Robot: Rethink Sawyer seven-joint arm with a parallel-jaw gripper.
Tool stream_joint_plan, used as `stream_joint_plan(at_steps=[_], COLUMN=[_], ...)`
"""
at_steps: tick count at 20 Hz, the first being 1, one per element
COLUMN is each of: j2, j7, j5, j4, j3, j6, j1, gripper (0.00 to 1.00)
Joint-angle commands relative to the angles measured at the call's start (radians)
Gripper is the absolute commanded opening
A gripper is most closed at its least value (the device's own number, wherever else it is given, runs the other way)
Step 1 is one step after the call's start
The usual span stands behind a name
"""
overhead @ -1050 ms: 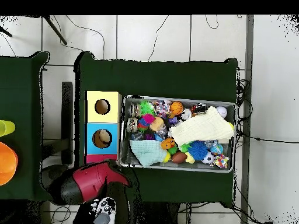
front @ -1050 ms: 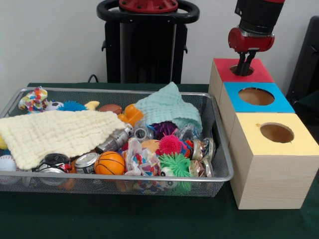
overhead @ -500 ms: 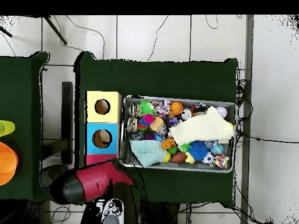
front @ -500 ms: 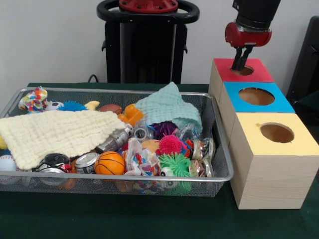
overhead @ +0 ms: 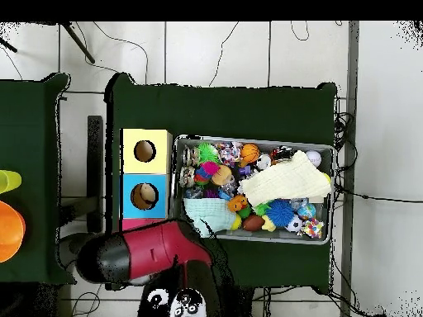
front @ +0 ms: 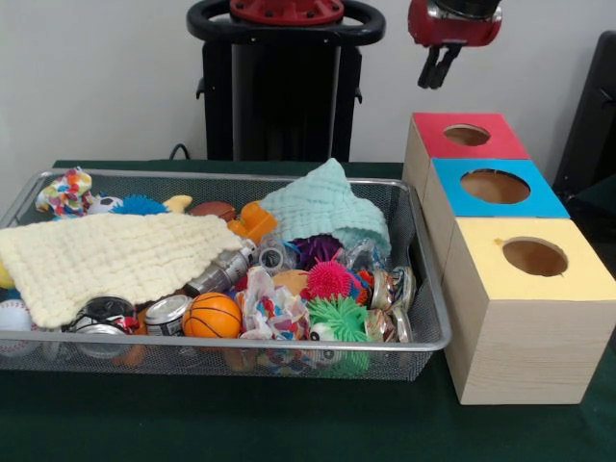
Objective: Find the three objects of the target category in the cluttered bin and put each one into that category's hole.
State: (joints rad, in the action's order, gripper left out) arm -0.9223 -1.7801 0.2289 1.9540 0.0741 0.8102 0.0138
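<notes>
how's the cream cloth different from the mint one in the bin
The cream cloth lies spread flat over the bin's left half; the mint cloth is bunched into a peak near the far right. The cream one covers more area. Both are textured cloths draped over toys.

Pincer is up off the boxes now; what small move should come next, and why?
Probably swing it across over the mesh bin and begin lowering. The pincer hangs above and beside the red-topped box, appears to carry nothing, and its fingers sit close together. The bin is full of toys, partly hidden under a cream cloth and a teal cloth.
</notes>
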Motion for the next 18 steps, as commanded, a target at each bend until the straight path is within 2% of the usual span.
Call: stream_joint_plan(at_steps=[1,4,7,9,12,14,17,18], j2=[0.074,0.074,0.006,-0.013,0.026,0.042,0.014,0.013], j7=[0.126,0.157,0.178,0.136,0.046,0.047,0.068,0.061], j5=[0.102,0.128,0.157,0.190,0.247,0.262,0.257,0.263], j4=[0.019,0.091,0.176,0.213,0.225,0.228,0.240,0.228], j3=[0.114,0.161,0.208,0.204,0.170,0.182,0.206,0.197], j6=[-0.243,-0.359,-0.404,-0.443,-0.547,-0.570,-0.525,-0.520], j1=[-0.124,-0.225,-0.328,-0.350,-0.354,-0.400,-0.460,-0.452], gripper=[0.00,0.00,0.00,0.00,0.00,0.00,0.00,0.00])
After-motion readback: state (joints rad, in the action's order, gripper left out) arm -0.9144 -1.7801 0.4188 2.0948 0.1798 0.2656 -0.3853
